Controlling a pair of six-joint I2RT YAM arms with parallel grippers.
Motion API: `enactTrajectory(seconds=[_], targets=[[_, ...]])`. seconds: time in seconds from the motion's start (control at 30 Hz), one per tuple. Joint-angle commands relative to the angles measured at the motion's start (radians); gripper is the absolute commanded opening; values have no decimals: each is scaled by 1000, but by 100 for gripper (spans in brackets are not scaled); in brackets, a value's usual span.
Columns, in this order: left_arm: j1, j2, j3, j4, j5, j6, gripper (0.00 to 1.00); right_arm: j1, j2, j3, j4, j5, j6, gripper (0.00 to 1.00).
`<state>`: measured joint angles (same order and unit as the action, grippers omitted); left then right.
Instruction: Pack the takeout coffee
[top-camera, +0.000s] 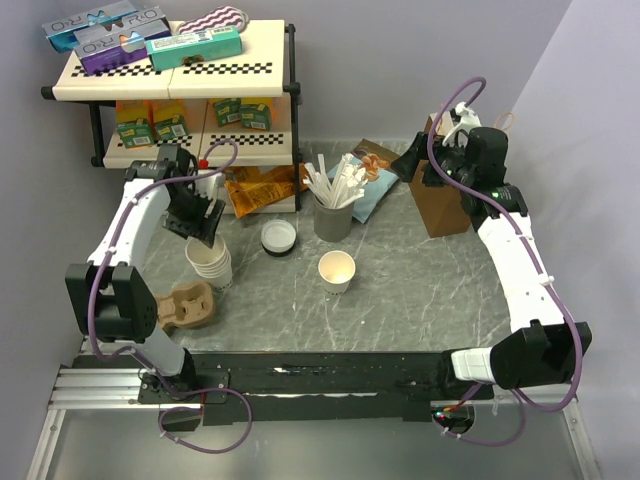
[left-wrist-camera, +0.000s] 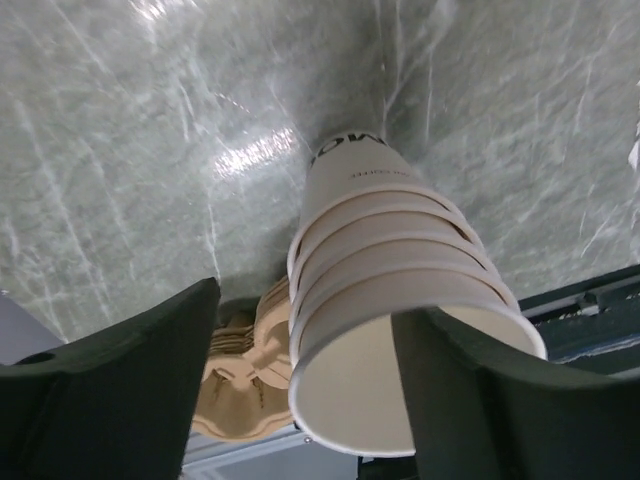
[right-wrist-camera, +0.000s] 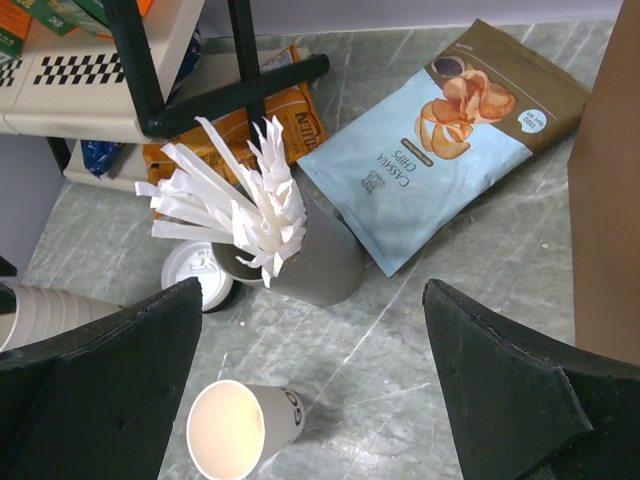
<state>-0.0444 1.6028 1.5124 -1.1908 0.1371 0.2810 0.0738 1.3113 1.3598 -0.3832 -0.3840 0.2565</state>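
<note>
Left gripper (left-wrist-camera: 305, 330) stands wide, one finger in the mouth of the stack of lidless paper cups (left-wrist-camera: 380, 230), the other clear of it. Right gripper (right-wrist-camera: 312, 290) gapes wide, holding nothing; the lone open paper cup (right-wrist-camera: 235, 430) stands ahead of it, toward its left finger, near the straw holder (right-wrist-camera: 320, 260)

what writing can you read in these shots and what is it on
"CASSAVA CHIPS": light blue chips bag
"GO", cut off: lone open paper cup
Too blurred or partial to read: orange snack bag, stacked paper cups, boxes on the shelf
</note>
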Motion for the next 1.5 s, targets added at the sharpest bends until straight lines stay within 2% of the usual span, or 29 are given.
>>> enactTrajectory(seconds=[0.0, 0.1, 0.13, 0.17, 0.23, 0.3, 0.33, 0.37, 0.8, 1.17, 1.2, 1.27, 1.3, 1.4, 1.47], targets=[[3, -6, -41, -13, 18, 43, 71, -6, -43, 7, 27, 5, -3, 97], [3, -7, -63, -3, -11, 58, 58, -5, -57, -11, 32, 7, 0, 97], [3, -4, -64, -1, -17, 64, 49, -6, -61, -14, 36, 5, 0, 97], [3, -1, -63, -4, -24, 69, 45, -6, -61, -16, 37, 5, 1, 97], [3, 14, -51, -6, -28, 83, 38, -5, -61, -16, 37, 2, 0, 97], [3, 34, -23, -9, -37, 89, 35, -5, -57, -10, 35, 2, 0, 97], [5, 43, -11, -13, -37, 93, 27, -6, -53, -8, 33, 4, -2, 97], [6, 52, 14, -18, -42, 98, 25, -5, -53, -7, 35, 4, -2, 97], [67, 157, 184, -1, -88, 130, 20, -6, -76, -45, 50, 19, -10, 97], [140, 167, 190, 66, -83, 86, 24, -8, -70, -57, 61, 16, -5, 97], [140, 164, 187, 66, -82, 81, 35, -8, -70, -56, 61, 16, -5, 97], [141, 148, 195, 69, -57, 70, 46, -9, -69, -56, 63, 14, -5, 97], [141, 138, 218, 69, -51, 67, 55, -9, -67, -54, 60, 14, -5, 97], [140, 115, 303, 43, -16, 46, 66, -8, -66, -48, 55, 11, -6, 97], [140, 97, 356, 7, 1, 26, 69, -8, -70, -47, 50, 16, -13, 97]])
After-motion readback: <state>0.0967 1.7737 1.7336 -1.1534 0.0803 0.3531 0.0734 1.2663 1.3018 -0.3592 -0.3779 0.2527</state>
